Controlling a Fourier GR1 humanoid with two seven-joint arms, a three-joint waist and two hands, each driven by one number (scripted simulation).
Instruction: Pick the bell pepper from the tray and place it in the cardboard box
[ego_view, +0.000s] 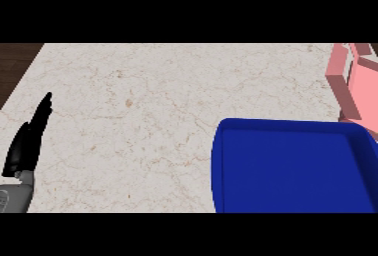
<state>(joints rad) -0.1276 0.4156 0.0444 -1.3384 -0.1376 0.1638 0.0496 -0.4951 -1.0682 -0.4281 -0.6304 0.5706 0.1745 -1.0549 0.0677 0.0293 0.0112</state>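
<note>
You see no bell pepper in the blue tray; left hand rests with fingers straight; expect light, slippery skin.

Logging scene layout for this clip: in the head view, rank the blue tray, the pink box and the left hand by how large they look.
1. Blue tray, largest by far, though cut by the frame.
2. Pink box, only a strip shows at the right edge, so its rank is unsure.
3. Left hand, a slim black shape, fingers straight.

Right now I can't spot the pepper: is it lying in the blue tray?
No: the blue tray shows only bare blue floor in the head view, with no bell pepper on it.
</note>
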